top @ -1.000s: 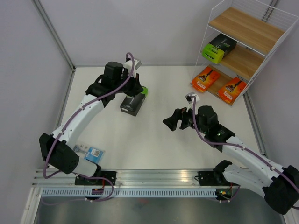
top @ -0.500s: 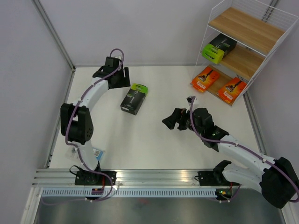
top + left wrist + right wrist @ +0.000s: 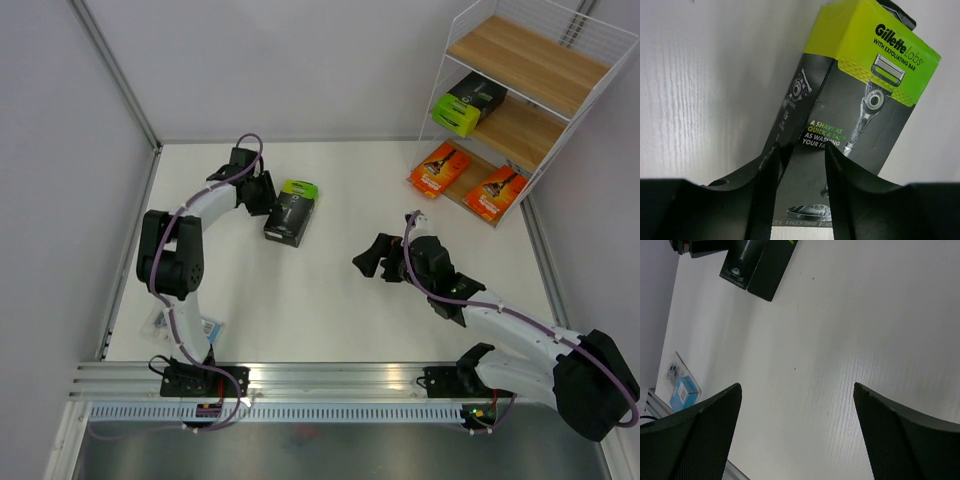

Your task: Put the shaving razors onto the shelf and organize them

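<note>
We find the left gripper (image 3: 800, 150), jaws partly apart, just beside the lime-ended Gillette box (image 3: 860, 100) near the table's (image 3: 300, 300) far edge, and the right gripper (image 3: 797, 390) spread wide above mid-table.

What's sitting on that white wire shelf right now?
The shelf holds a black-and-green box on its middle board and two orange cards on the bottom; the top board looks bare. The top board covers the middle board's back.
</note>
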Robot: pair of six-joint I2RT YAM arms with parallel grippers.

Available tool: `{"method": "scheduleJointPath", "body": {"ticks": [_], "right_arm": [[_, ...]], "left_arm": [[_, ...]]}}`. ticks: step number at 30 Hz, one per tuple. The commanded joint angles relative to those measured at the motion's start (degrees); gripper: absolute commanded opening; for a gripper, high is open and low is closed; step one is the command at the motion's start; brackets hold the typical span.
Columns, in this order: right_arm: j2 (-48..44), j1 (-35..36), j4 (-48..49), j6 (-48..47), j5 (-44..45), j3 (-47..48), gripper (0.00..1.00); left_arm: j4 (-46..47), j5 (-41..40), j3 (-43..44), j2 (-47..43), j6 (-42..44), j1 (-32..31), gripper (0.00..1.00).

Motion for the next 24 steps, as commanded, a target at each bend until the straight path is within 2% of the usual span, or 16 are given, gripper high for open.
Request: {"method": "scheduleJointPath", "body": {"ticks": [1,6,9,17,18,22,24], "right_arm": [[1.0,0.0,-1.0,2.1,3.3,2.0,0.98],[-0.5,0.0,-1.9,4.7,4.2,0.3,0.98],[-2.1,0.0,-3.5,6.2,6.3,-1.1,0.98],[-12.1,-0.5,-14.2,9.3,16.8,-2.8,0.98],[-16.9,-0.7,-18.0,10.2,19.1,-3.4,0.98],[-20.4,-0.8,-20.7,10.7,20.9,-3.8,0.98],[-21.2,-1.0,-20.7,10.4,20.2,-4.3,0.98]], "left_arm": [[4.2,6.2,-5.1,-3.4,-5.7,-0.3,0.45],[8.8,9.1,-14.3,-8.4,-10.9,-2.7,0.41],[11.0,7.2,-17.9,-12.0,-13.6,-8.1,0.4],[11.5,-1.1,-13.6,-8.6,-20.5,-29.2,0.35],[11.5,-4.0,-14.3,-10.3,-23.2,-32.7,0.35],[10.5,-6.9,-16.1,-15.2,-21.8,-31.6,0.36],[9.9,-5.5,-15.4,-18.1,-16.8,-27.9,0.4]]}}
